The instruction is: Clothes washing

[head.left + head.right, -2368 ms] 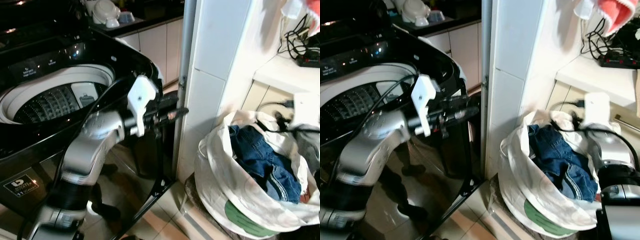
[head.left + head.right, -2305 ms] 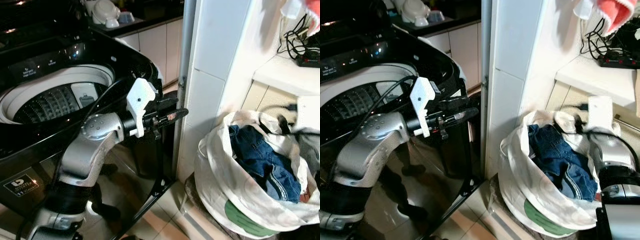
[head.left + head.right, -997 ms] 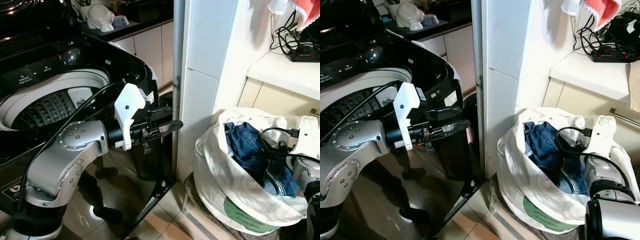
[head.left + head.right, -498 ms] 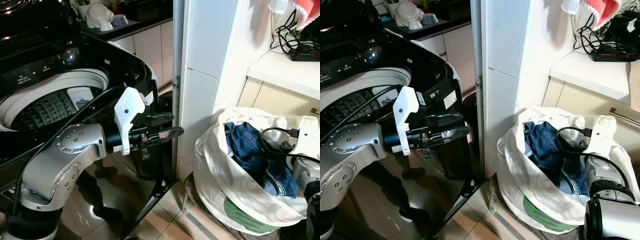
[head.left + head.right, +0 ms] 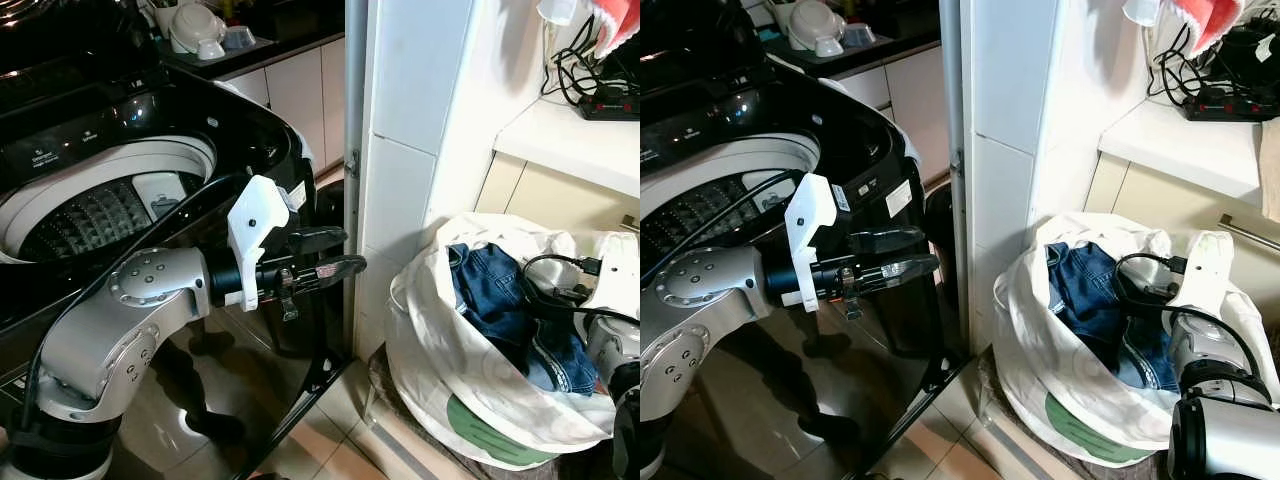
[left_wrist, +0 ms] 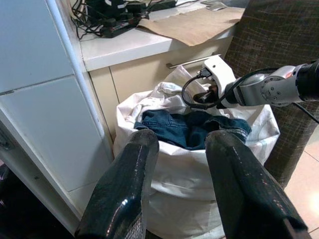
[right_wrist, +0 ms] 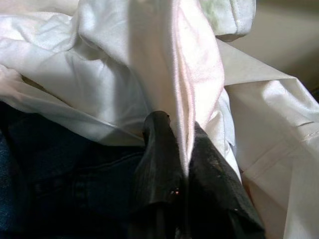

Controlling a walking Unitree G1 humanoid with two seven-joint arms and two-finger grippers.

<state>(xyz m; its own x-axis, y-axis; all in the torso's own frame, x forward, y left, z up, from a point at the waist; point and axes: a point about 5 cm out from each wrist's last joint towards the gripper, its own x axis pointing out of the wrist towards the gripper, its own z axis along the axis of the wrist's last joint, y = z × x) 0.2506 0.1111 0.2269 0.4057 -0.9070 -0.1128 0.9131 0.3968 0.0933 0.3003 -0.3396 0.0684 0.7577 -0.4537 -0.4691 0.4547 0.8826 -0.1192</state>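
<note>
Right gripper [image 7: 179,149] down at the far rim of the white laundry bag [image 5: 440,370], fingers pinched together on a fold of white cloth [image 7: 169,74], with blue jeans [image 5: 500,310] just beside and beneath; clearly the nearer arm to the load. Left gripper [image 5: 330,255] held level between washing machine [image 5: 110,200] and bag, fingers parted and empty, aimed across at the bag, well apart from it. Open drum [image 5: 90,210] off to the left of the bag, beyond the white tiled pillar [image 5: 410,150]; probably a lift up and leftward over the black rim. Glossy tiled floor [image 5: 330,450]; tight corner; cables on the shelf [image 5: 580,125] above.
</note>
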